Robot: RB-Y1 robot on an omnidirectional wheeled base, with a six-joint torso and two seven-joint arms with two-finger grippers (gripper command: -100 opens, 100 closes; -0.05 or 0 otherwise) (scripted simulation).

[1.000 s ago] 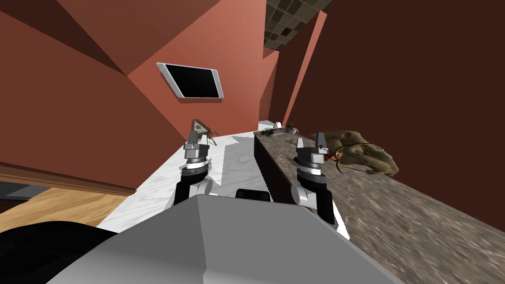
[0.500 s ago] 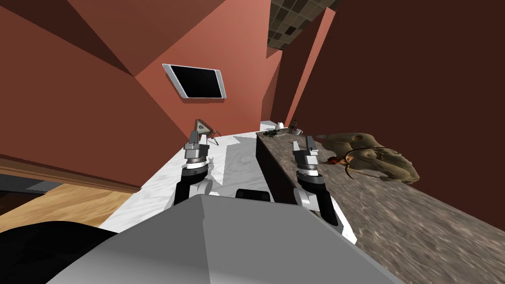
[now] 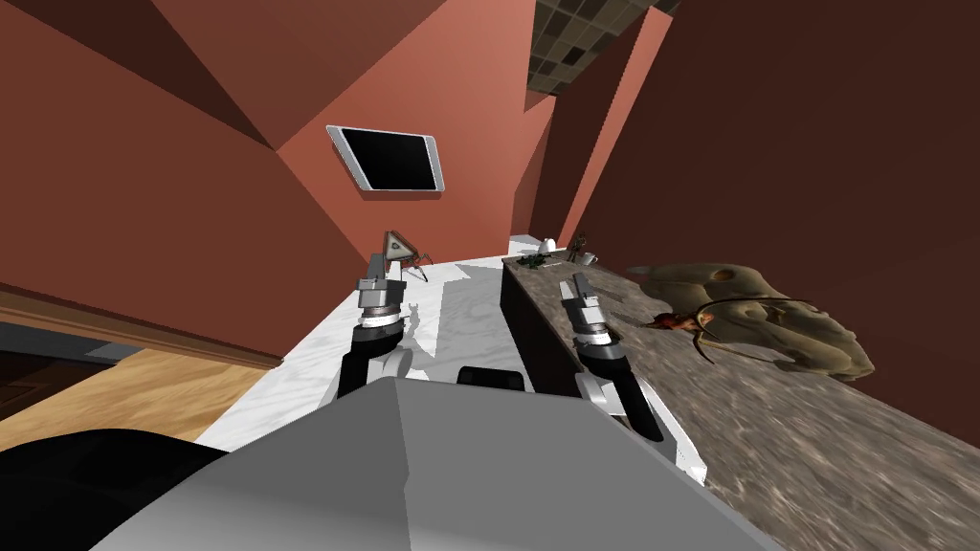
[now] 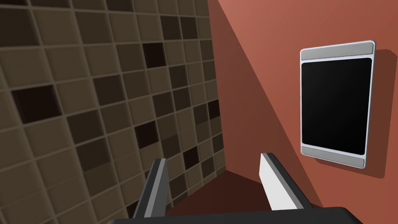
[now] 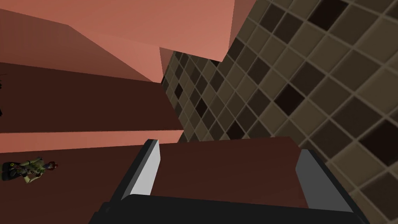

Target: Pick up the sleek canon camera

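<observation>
Head view: clutter (image 3: 534,260) beyond right pincer (image 3: 573,281)

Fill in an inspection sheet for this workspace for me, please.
Surface: brown speckled counter to my right; white marbled surface ahead.
Job's things: nothing surely seen; small dark items at the counter's far end, too small to tell.
Clutter: large tan lump with a red bit on the counter; three-legged triangular thing on the white surface.
Claws: left claw open, empty; right claw open, empty.
Cables: nothing seen.
Surroundings: red-brown walls; black wall panel; tiled ceiling.
</observation>
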